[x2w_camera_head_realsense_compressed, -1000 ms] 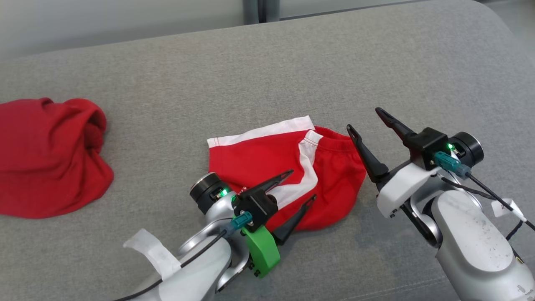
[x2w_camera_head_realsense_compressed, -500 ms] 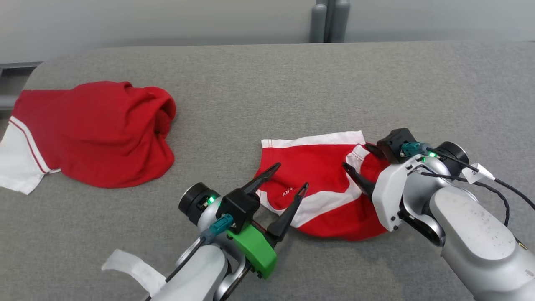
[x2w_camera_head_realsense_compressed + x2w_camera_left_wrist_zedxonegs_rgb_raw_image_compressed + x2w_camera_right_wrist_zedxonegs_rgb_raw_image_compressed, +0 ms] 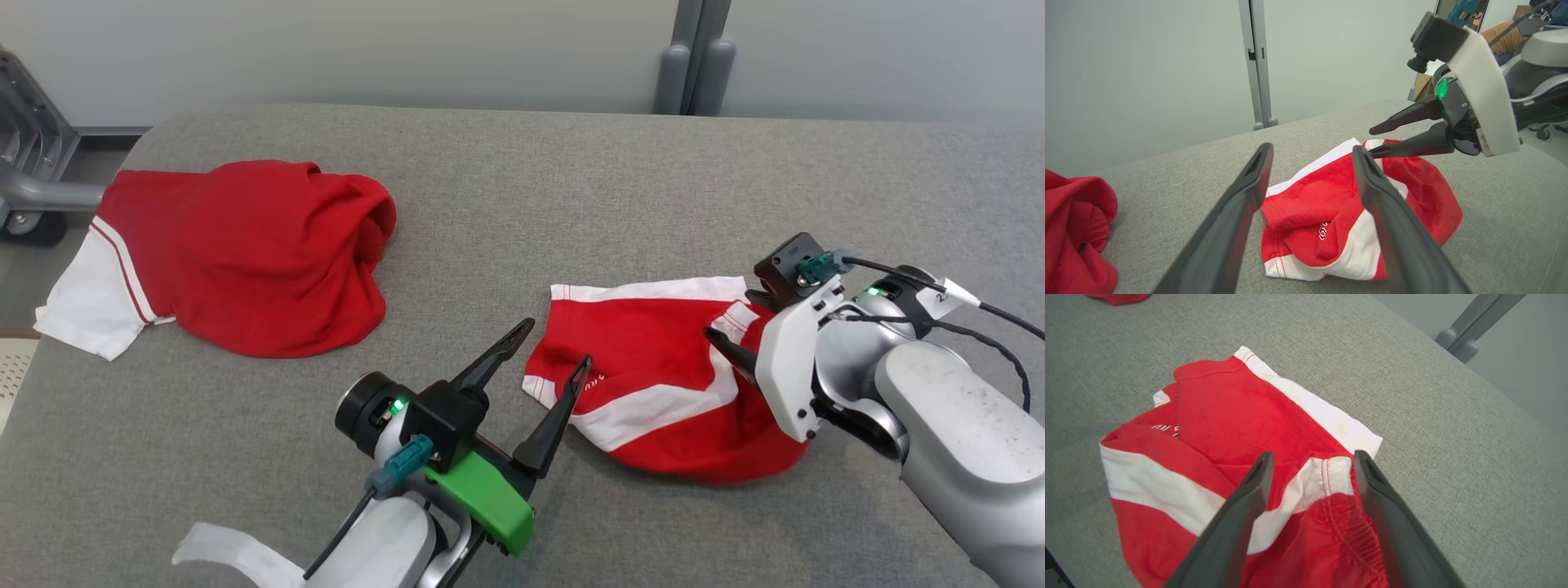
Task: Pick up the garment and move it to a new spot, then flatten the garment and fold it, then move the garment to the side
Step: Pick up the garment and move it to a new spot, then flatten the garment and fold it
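Garment: red fabric w/ white bands, white hem along far edge, small white print near L edge. Lies crumpled & partly folded over itself on grey table, R of centre in head view. Gathered elastic edge bunched at R end. Whole piece rests flat-ish on the table top.

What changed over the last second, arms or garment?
Right gripper swung down from beside the red-and-white shorts to over their waistband, jaws open. Left gripper pulled back to their left edge, open. Nothing grasped. Camera panned; shorts and red garment stayed put.
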Robot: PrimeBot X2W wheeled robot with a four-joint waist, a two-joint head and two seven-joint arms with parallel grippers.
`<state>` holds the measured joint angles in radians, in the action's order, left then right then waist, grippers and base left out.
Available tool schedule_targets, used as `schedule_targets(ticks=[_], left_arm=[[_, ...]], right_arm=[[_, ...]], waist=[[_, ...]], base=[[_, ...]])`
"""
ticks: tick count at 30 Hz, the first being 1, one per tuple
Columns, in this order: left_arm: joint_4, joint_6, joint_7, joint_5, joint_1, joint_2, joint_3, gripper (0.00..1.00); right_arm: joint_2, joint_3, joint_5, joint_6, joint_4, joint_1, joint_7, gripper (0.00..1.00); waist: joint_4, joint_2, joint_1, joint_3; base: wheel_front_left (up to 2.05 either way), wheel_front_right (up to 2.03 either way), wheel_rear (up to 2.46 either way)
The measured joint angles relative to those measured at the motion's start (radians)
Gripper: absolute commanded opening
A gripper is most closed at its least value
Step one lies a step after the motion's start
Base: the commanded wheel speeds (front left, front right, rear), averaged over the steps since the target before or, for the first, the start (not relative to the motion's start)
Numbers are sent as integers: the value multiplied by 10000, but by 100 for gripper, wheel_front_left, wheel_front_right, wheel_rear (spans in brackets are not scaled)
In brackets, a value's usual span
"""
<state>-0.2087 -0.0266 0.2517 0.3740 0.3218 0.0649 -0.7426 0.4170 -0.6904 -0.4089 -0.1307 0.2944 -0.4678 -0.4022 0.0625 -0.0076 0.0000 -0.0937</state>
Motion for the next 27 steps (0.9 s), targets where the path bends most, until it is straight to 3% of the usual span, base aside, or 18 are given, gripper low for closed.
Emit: schedule_targets(ticks=[16,27], left_arm=[[545,0,2,-107,-447,161,182,100],[610,-12,2,-213,-584,167,211,100]], right_arm=[[594,-537,-1057,0,-395,-223,-757,100],[915,-631,-1547,0,-303,-230,-1005,100]], waist=[[-282,0,0,46],[-60,0,0,-158]], base=[[0,0,0],[0,0,0]])
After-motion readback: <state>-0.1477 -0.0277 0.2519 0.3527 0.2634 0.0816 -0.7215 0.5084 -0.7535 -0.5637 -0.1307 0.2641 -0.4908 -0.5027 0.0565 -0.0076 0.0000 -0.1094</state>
